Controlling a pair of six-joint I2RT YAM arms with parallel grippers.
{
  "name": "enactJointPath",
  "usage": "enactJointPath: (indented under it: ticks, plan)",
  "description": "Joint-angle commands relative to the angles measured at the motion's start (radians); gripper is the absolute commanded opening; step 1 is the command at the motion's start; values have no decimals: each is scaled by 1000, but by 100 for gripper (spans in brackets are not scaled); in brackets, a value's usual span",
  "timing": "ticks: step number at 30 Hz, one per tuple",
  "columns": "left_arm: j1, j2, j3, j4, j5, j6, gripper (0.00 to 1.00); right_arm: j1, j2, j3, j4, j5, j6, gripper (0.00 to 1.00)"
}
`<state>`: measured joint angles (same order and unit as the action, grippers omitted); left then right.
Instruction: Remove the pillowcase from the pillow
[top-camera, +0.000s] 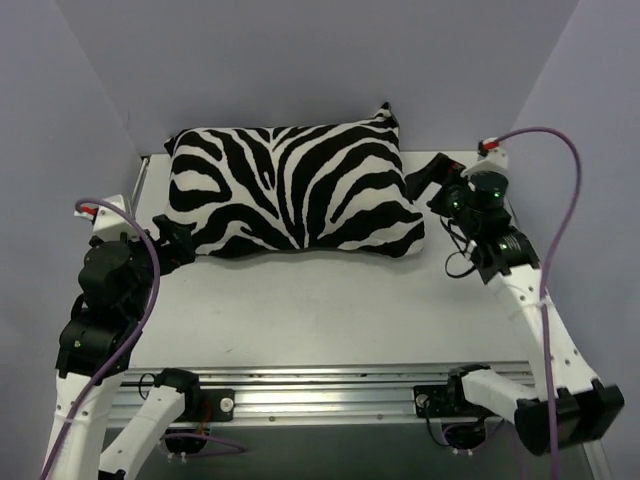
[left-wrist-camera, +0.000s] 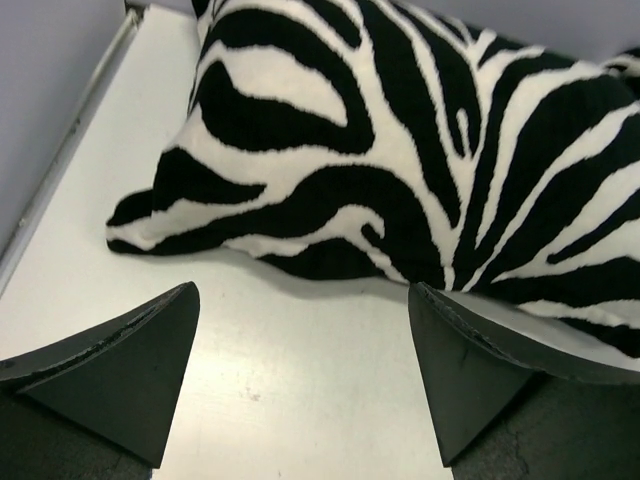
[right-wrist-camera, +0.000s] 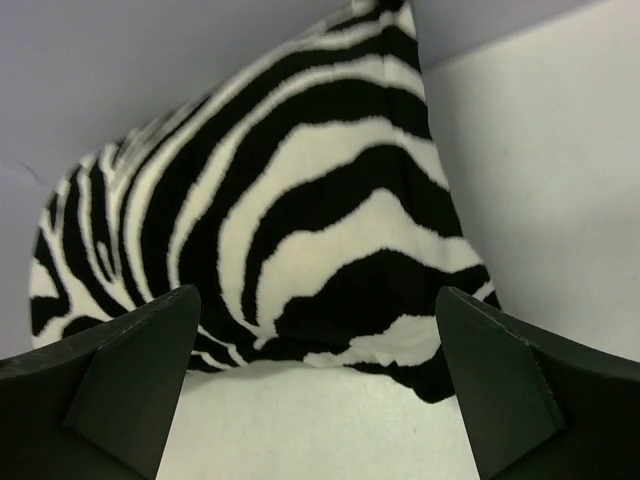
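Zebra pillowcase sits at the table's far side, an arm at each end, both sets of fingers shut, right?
No, they are open, not shut: the wrist views show the left fingers and the right fingers spread wide apart. The pillowcase and arms are as you say.

You have the pillowcase (top-camera: 295, 190) lying on the far half of the worktop (top-camera: 330, 310), close to the back wall (top-camera: 320, 60), with its long side running left to right. Your left end effector (top-camera: 175, 240) sits just beside its near left corner. Your right end effector (top-camera: 432, 187) sits just off its right end, apart from it.
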<state>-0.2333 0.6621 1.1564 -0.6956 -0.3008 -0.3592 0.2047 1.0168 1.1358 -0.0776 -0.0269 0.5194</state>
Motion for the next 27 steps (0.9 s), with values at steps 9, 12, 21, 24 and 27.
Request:
enactJointPath:
  ticks: [9,12,21,24,27]
  plan:
    - [9,93,-132,14,54,-89,94,9,477,53,190,-180,-51,100]
    - [9,129,-149,36,69,-103,94,12,558,39,226,-238,-94,100]
    - [9,186,-187,79,95,-133,94,139,553,-125,253,-311,-127,20]
    - [9,188,-193,82,91,-139,94,252,435,-182,204,-275,-110,0]
    - [11,186,-198,82,78,-142,94,405,353,-237,193,-231,-46,0]
